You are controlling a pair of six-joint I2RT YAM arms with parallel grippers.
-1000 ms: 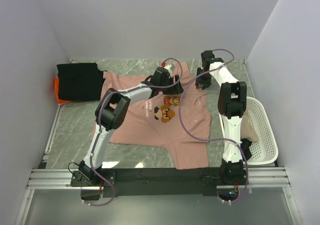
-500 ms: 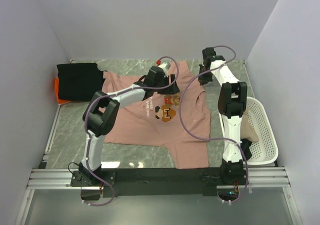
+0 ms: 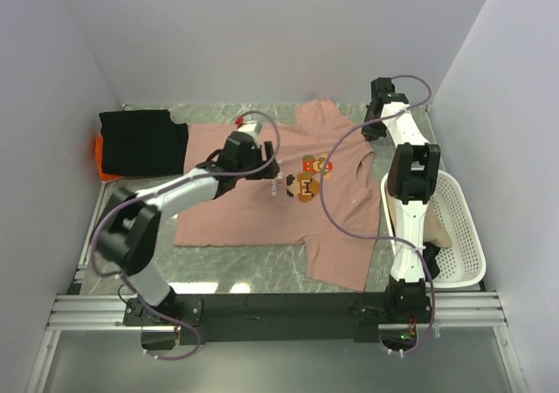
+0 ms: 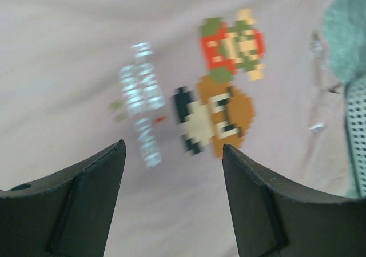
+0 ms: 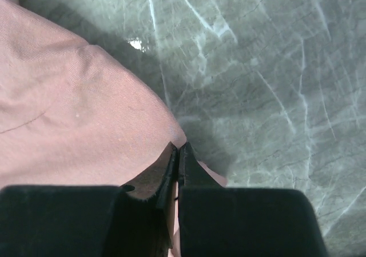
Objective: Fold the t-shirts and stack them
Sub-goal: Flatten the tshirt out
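1. Right claw (image 5: 178,154): fingers pressed together on an edge of the pink t-shirt (image 3: 262,214), at the upper right of the top view.
2. Left claw (image 4: 171,148): spread wide and holding nothing, poised over the cloth beside the chest graphic (image 4: 220,105).
3. Pink t-shirt: I see it face up and unfolded on the marble table (image 3: 236,266), centre of frame.
4. Risk, as I judge it: the pinch takes only a thin edge. A quick pull could slip it free, or drag the whole shirt rather than fold it.
5. Risk: the purple cable (image 3: 325,205) trails across the cloth and could snag a fold.
6. Surroundings: the black t-shirt (image 3: 140,140) lies folded on the orange t-shirt (image 3: 103,168), upper left, with the pink hem just beside them. The white basket (image 3: 476,244), at the right edge, holds pale cloth.
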